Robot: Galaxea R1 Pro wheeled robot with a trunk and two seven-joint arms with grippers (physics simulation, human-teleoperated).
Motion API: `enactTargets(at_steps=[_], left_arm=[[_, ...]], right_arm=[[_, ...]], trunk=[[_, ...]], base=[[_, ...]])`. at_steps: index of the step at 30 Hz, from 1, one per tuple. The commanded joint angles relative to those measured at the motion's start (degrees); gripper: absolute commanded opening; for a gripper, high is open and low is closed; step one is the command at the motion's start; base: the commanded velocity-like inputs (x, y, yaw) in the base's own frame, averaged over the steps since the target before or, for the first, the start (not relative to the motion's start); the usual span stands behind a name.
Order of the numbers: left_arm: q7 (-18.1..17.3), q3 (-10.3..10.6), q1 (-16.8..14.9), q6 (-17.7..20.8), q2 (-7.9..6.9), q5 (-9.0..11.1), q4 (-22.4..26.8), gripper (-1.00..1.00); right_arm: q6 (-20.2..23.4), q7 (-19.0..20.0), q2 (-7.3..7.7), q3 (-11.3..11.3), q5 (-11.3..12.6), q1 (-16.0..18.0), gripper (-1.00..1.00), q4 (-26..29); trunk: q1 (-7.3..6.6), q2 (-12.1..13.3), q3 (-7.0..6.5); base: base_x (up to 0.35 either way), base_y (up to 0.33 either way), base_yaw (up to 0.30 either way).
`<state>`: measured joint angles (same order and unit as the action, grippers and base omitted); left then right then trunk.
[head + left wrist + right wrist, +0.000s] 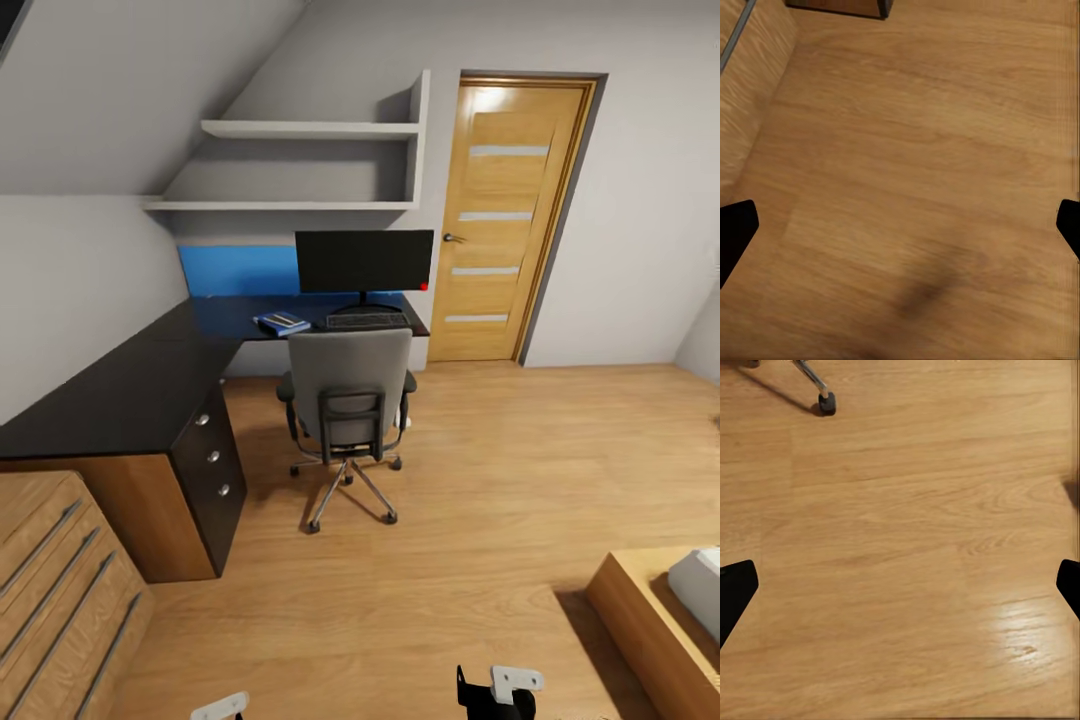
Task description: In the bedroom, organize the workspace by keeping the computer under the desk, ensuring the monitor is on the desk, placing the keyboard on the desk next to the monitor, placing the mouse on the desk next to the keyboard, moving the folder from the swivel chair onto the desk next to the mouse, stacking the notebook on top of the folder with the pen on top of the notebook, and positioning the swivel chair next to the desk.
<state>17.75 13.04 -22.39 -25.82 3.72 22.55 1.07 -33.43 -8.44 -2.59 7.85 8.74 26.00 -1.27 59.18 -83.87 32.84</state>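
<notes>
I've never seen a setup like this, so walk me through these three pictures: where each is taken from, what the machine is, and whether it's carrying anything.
This is a simulated wheeled robot with two arms. The large picture comes from its head camera, looking into a bedroom: a black desk carries the monitor, the keyboard and a blue folder with small items on it, too small to identify. The swivel chair stands at the desk.

The other two pictures come from cameras near each pincer, aimed down at the wooden floor. The left pincer and the right pincer both stand wide open, holding nothing. A chair caster shows in the right one.
</notes>
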Motion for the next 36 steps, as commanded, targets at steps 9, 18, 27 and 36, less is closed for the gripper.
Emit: enactTargets(at_steps=[9,18,27,36], left_arm=[[0.27,0.44,-0.02,-0.07,-0.13,0.38,-0.01,1.0],[0.31,0.41,2.29,-0.05,-0.95,0.39,-0.01,1.0],[-0.43,0.41,7.29,-0.97,-1.07,0.32,-0.01,1.0],[-10.36,0.4,12.94,-11.06,-2.05,0.37,-0.01,1.0]], right_arm=[[-0.28,-0.14,-0.04,0.5,0.46,-0.09,1.0,-0.14],[-0.38,-0.1,0.52,0.5,0.27,-4.02,1.0,-0.09],[-2.97,-0.09,1.82,0.5,0.13,-7.19,1.0,-0.07],[-16.99,-0.06,2.14,0.53,-0.1,-11.23,1.0,-0.05]], trunk=[[-1.99,3.6,-1.82],[-3.96,7.2,-3.5],[-5.94,10.81,-5.12],[-7.92,14.42,-6.73]], base=[[0.0,0.0,-0.141],[0.0,0.0,-0.02],[0.0,0.0,-0.002],[0.0,0.0,0.0]])
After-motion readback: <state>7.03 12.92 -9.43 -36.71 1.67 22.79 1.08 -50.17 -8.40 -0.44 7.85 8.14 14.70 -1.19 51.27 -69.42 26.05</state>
